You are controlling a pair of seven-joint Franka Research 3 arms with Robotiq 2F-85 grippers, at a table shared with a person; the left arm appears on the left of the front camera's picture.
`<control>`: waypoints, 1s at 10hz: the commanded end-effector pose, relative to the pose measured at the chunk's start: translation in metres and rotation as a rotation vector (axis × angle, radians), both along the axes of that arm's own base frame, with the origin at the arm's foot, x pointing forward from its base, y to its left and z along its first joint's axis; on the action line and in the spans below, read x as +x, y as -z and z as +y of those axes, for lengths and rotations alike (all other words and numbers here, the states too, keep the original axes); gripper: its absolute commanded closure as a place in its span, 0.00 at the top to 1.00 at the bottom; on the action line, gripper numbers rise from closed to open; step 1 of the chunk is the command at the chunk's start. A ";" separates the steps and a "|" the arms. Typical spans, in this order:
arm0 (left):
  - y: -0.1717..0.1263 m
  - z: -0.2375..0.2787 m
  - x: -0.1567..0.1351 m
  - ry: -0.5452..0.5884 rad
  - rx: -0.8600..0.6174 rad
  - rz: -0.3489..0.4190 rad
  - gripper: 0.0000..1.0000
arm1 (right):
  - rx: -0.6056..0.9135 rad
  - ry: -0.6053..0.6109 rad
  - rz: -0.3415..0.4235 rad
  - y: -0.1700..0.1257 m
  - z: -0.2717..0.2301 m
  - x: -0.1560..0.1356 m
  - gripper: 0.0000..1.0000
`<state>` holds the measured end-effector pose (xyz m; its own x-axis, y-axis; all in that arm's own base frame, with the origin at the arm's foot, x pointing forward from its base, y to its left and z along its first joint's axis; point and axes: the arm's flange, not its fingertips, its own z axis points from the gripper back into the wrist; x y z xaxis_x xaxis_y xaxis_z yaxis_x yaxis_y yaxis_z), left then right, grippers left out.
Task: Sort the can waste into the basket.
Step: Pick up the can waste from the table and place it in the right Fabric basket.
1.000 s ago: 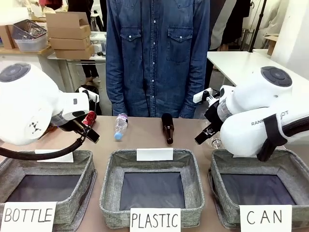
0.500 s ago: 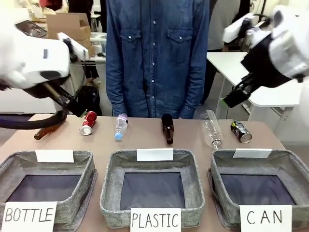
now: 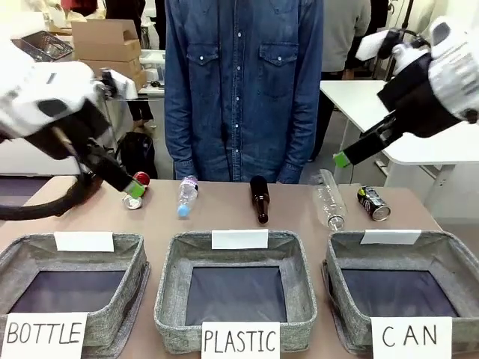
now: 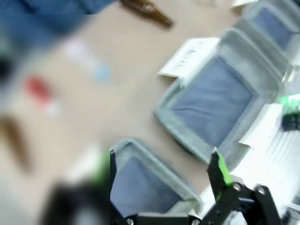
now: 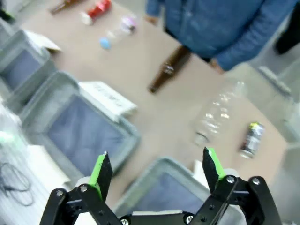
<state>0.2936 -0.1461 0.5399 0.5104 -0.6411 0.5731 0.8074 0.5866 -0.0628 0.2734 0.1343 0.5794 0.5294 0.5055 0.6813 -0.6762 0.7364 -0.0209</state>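
while fingers (image 5: 100, 171) gape — red can (image 5: 96, 9), black can (image 3: 373, 203) on table (image 3: 293, 211).

The left arm (image 3: 45, 105) and right arm (image 3: 460, 67) are round and white, with a black cable (image 3: 30, 212) on the left one. The left gripper (image 4: 164, 157) and right gripper (image 5: 156, 157) are black with green pads (image 5: 212, 162). The person wears a blue denim shirt (image 3: 243, 82).

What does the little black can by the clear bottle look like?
The small black and silver metal drink can with yellow-green marks lies on its side on the brown table, apart from the clear plastic bottle to its left and behind the grey fabric basket signed CAN. Nothing touches it but the table.
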 end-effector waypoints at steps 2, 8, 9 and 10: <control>0.021 0.118 0.006 0.023 -0.584 0.333 1.00 | 0.661 0.078 0.389 0.002 -0.092 -0.008 1.00; 0.028 0.166 0.001 -0.133 -0.846 0.289 1.00 | 1.010 0.323 0.403 0.041 -0.175 -0.017 1.00; 0.021 0.153 0.003 -0.111 -0.774 0.278 1.00 | 0.968 0.420 0.358 0.041 -0.172 -0.016 1.00; 0.011 0.137 0.004 -0.102 -0.664 0.244 1.00 | 0.876 0.477 0.264 0.040 -0.166 -0.017 1.00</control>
